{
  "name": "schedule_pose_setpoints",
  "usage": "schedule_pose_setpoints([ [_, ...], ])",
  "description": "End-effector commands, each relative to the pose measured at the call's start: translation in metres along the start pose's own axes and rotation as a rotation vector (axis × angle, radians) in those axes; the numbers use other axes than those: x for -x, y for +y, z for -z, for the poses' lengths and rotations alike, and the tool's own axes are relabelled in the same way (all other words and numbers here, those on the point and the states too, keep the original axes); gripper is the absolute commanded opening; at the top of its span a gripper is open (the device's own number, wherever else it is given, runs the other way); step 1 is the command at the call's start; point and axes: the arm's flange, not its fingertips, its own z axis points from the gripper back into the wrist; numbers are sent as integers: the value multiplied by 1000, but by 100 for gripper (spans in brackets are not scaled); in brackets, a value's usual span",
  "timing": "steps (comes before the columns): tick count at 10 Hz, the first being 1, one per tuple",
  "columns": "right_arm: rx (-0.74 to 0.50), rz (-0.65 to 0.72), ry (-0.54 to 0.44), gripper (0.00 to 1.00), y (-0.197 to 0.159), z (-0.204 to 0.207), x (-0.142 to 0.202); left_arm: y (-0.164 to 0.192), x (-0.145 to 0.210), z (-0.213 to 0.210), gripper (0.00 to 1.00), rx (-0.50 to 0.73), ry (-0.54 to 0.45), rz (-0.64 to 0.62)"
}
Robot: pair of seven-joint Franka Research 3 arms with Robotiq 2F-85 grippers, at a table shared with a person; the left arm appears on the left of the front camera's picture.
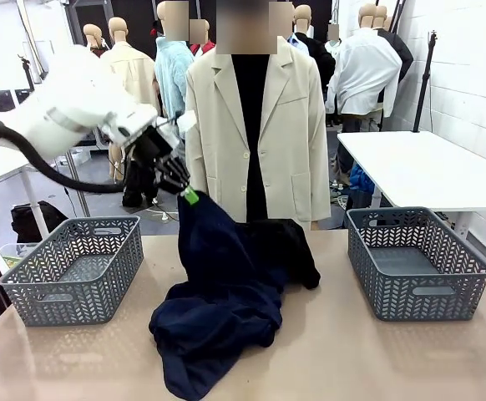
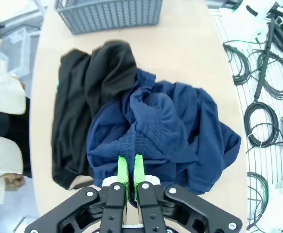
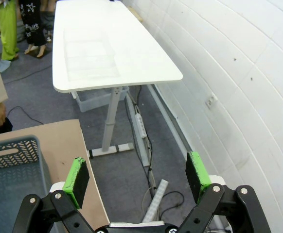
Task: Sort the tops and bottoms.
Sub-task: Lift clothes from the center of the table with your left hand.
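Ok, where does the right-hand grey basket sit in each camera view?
Front view: right-hand grey basket at picture right, on the table.
Left wrist view: basket along the top edge, beyond the navy garment.
Right wrist view: basket in the bottom-left corner.
Shared landmark: the person's beige jacket, at the far table edge.

Bright, even indoor light from overhead in all views. Front view is sharp, with soft, faint shadows under the clothes on the counter. Navy cloth reads near-black and its folds lose detail. White left arm is close to the lens and slightly washed out. Left wrist view bows at the edges (wide-angle); black garment rim is a bit smeared. Right wrist view has a glare patch on the white table and stretched corners.
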Motion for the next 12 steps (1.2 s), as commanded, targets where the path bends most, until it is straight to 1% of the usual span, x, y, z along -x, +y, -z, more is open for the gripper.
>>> schedule_pose_setpoints([
  [1, 2, -1, -4, 100, 0, 0, 0, -2, -47, -46, 0, -63, 43, 7],
  [2, 2, -1, -4, 100, 0, 0, 0, -5, -77, -76, 0, -129, 61, 19],
  [3, 2, -1, -4, 100, 0, 0, 0, -6, -107, -103, 0, -225, 98, 37],
  [4, 2, -1, -4, 100, 0, 0, 0, -9, -143, -137, 0, -291, 90, 41],
  [5, 2, -1, -4, 100, 0, 0, 0, -17, -175, -168, 0, -333, 69, 45],
  [6, 2, -1, -4, 100, 0, 0, 0, -29, -202, -192, 0, -360, 28, 40],
  [7, 2, -1, -4, 100, 0, 0, 0, -37, -226, -217, 0, -415, -14, 36],
  [9, 2, -1, -4, 100, 0, 0, 0, -40, -253, -254, 0, -548, -59, 17],
  [11, 2, -1, -4, 100, 0, 0, 0, -54, -280, -277, 0, -622, -80, 8],
  [12, 2, -1, -4, 100, 0, 0, 0, -60, -287, -289, 0, -639, -76, -3],
])
